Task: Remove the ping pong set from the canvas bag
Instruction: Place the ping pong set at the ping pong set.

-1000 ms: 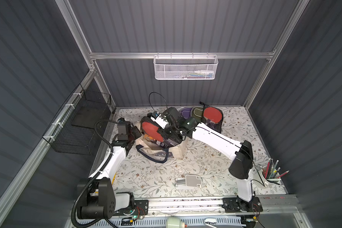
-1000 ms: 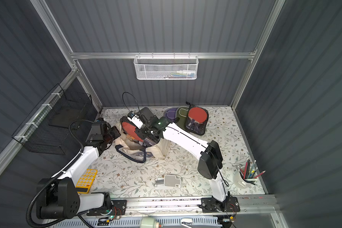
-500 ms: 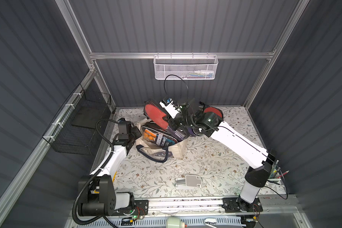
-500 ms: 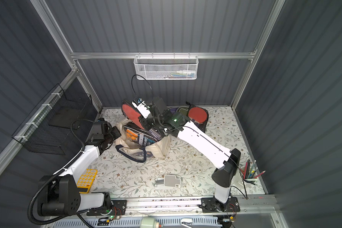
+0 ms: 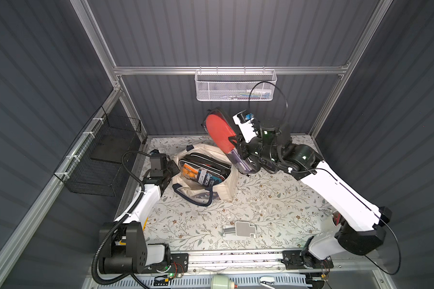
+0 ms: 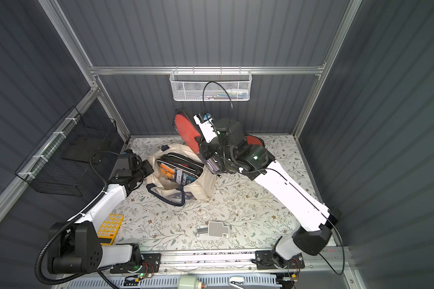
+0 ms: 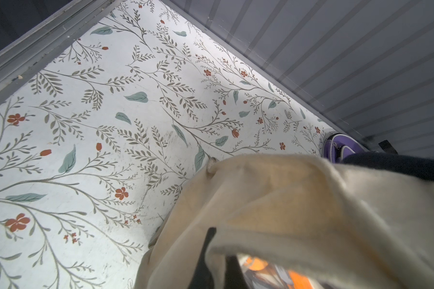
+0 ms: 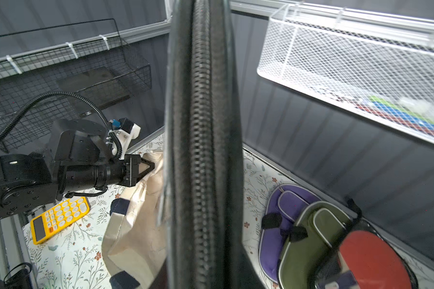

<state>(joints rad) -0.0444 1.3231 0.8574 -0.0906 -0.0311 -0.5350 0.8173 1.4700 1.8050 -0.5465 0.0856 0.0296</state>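
right gripper (image 5: 241, 151): jaws clamped on ping pong set (image 5: 219, 133), a red paddle in a zipped case, tilted in the air, out of canvas bag (image 5: 229, 186) | left gripper (image 8: 147, 167): closed, pinching bag rim | bag: on table, mouth open, second paddle case (image 5: 202, 172) inside | back wall: purple case (image 8: 283, 207) and green case (image 8: 318, 225), hidden by right arm in both top views | yellow calculator (image 6: 110, 229): beside left arm

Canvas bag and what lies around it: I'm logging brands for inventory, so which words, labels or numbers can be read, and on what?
"Dee…": white lettering on the packaged set inside the canvas bag; the remaining letters are too blurred to read.
Yellow calculator: key and display markings too small to read.
Nothing else legible.
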